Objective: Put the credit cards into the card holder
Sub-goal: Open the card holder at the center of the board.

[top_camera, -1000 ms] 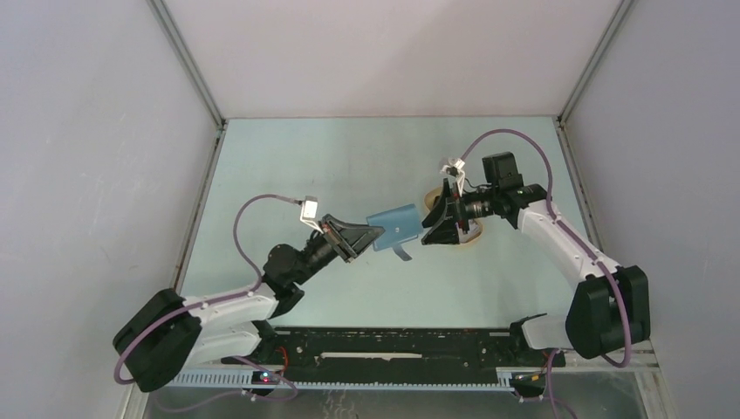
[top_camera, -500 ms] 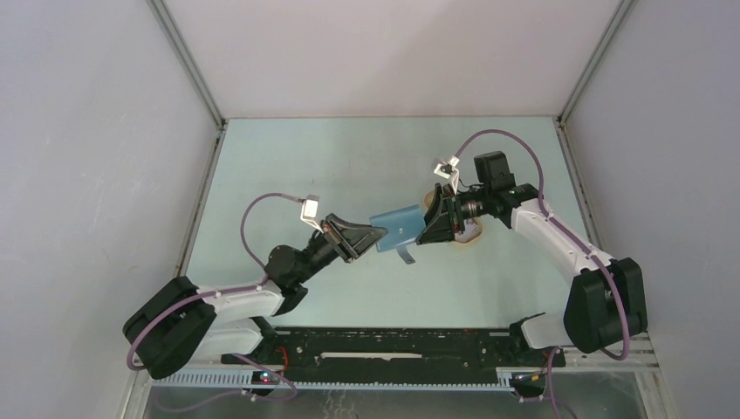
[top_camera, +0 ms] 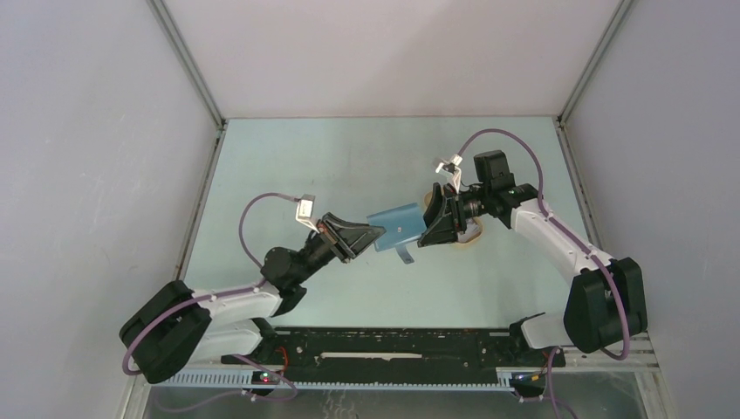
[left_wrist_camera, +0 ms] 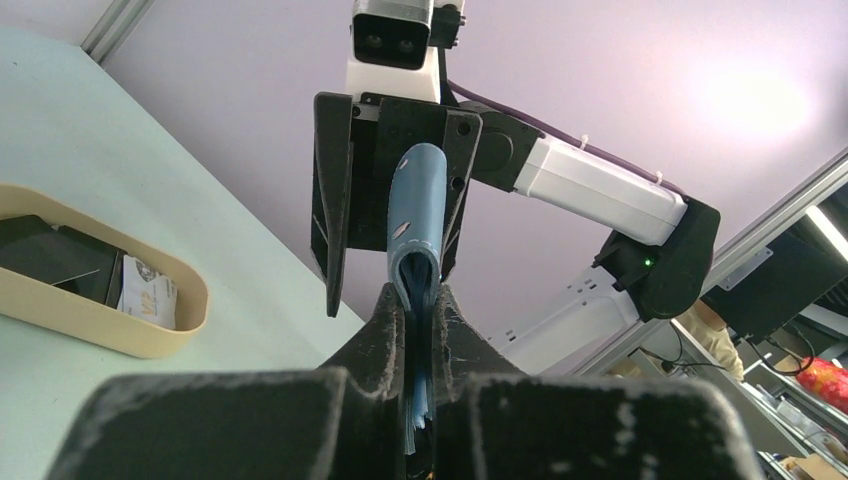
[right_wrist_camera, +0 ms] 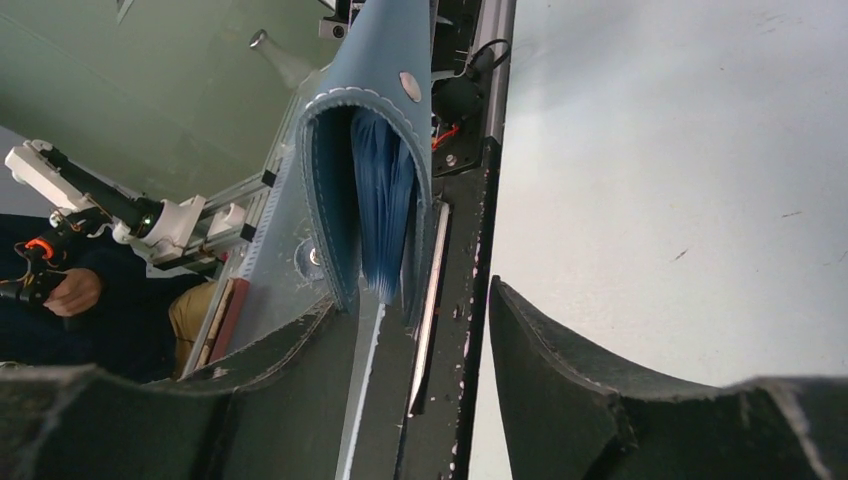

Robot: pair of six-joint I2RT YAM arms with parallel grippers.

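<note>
The teal-blue card holder [top_camera: 394, 226] hangs above the table, with my left gripper [top_camera: 373, 232] shut on its left end. In the left wrist view the card holder [left_wrist_camera: 417, 215] stands up from between my pads. My right gripper [top_camera: 425, 234] is at its other end, jaws open and straddling its gaping edge [right_wrist_camera: 365, 150]. No credit card sticks out of the holder between those jaws, and neither jaw visibly presses it. Credit cards, one dark [left_wrist_camera: 50, 255] and one whitish [left_wrist_camera: 145, 290], lie in the tray.
The beige oval tray [top_camera: 472, 237] sits on the table right under my right gripper; the left wrist view shows its rim [left_wrist_camera: 100, 335]. Grey walls close the back and both sides. A black rail [top_camera: 393, 345] runs along the near edge between the arm bases.
My right gripper has stayed at the card holder's right end. The left gripper still holds the card holder, barely shifted.
</note>
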